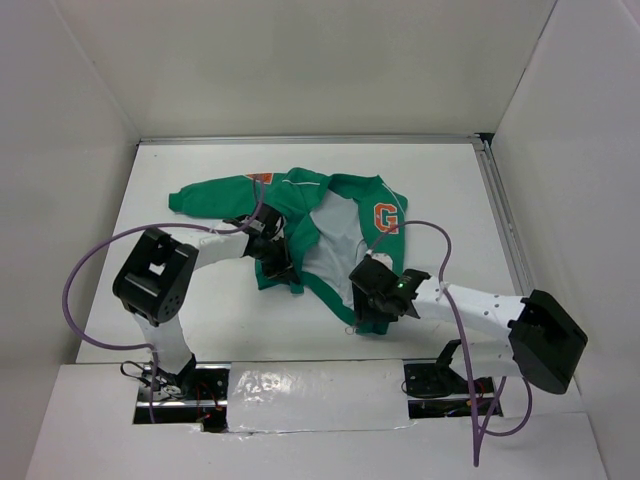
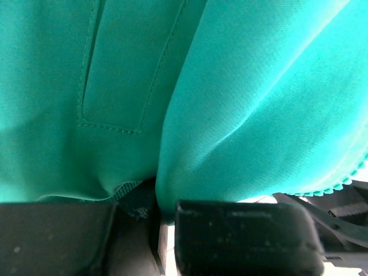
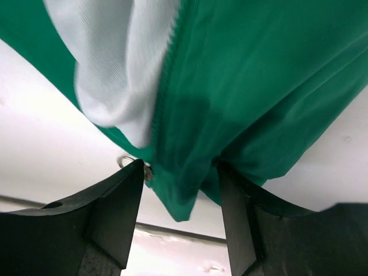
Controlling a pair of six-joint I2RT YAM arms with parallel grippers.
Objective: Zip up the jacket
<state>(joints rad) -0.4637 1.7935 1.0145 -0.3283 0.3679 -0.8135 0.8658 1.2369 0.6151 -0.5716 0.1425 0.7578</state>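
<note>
Green jacket [image 1: 300, 195] lay open on the counter [image 1: 230, 315], its zipper [image 3: 163, 86] not joined; I judged all zipping was left. My left pincer [image 1: 285, 270] was clamped on its fabric; my right pincer [image 1: 362, 320] stood apart around one front edge.

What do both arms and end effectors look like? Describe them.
The left arm and right arm have white links with bulky black joint housings. A purple cable loops along each. A green light glows at the right wrist. The end effector fingers are black.
</note>
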